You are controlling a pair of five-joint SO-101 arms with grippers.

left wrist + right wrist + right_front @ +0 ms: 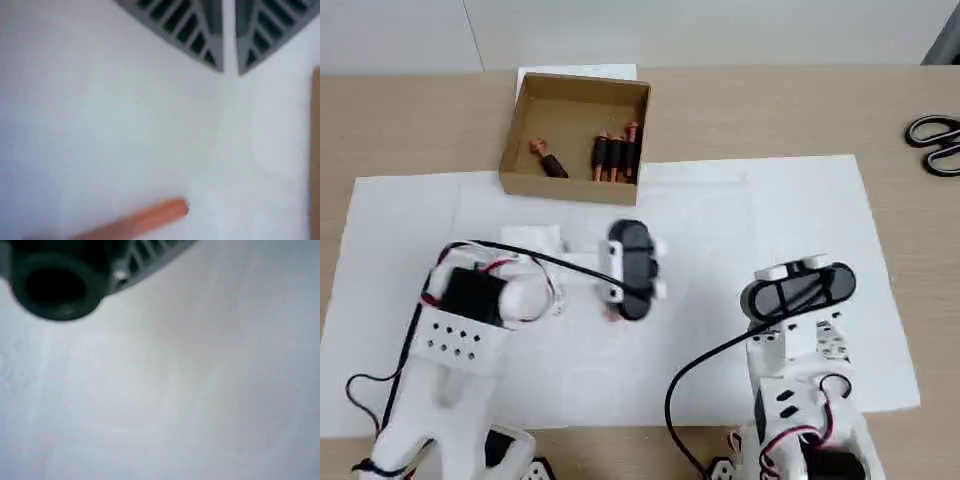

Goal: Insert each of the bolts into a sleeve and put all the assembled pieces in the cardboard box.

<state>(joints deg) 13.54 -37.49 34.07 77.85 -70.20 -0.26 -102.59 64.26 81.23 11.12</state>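
The cardboard box (576, 135) stands at the back of the table with several assembled bolt-and-sleeve pieces (616, 155) lying inside. My left gripper (632, 268) hangs over the white paper just in front of the box. In the left wrist view its grey ribbed fingers (200, 30) stand open by a narrow slit with nothing between them. An orange bolt (150, 217) lies loose on the paper beneath this arm, its end peeking out (612, 315). My right gripper (798, 290) hovers over the paper at the right, shut on a black hollow sleeve (55, 287).
A large white paper sheet (720, 200) covers the middle of the wooden table. Scissors (935, 143) lie at the far right edge. Cables run from both arm bases near the front edge.
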